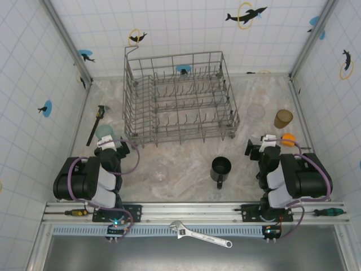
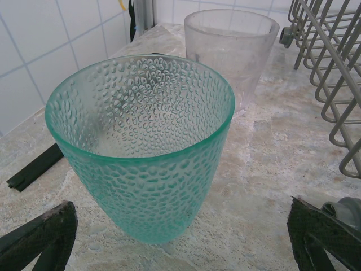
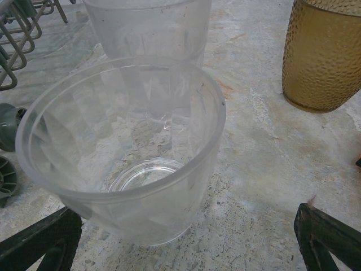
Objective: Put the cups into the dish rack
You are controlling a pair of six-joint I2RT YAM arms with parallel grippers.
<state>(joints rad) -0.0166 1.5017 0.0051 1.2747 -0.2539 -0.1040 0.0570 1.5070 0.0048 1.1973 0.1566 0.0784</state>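
The left gripper (image 2: 181, 228) was spread wide, and the teal cup (image 2: 141, 152) stood between its fingers, not pinched. The right gripper (image 3: 186, 231) was spread wide too, with a clear cup (image 3: 121, 158) between its fingers. The amber tumbler (image 3: 324, 53) stood far right. The black mug (image 1: 220, 168) sat near the middle, and the dish rack (image 1: 179, 113) stood far back

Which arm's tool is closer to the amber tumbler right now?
Right. The right tool is just left of the amber tumbler; the left tool is across the table, at the teal cup.
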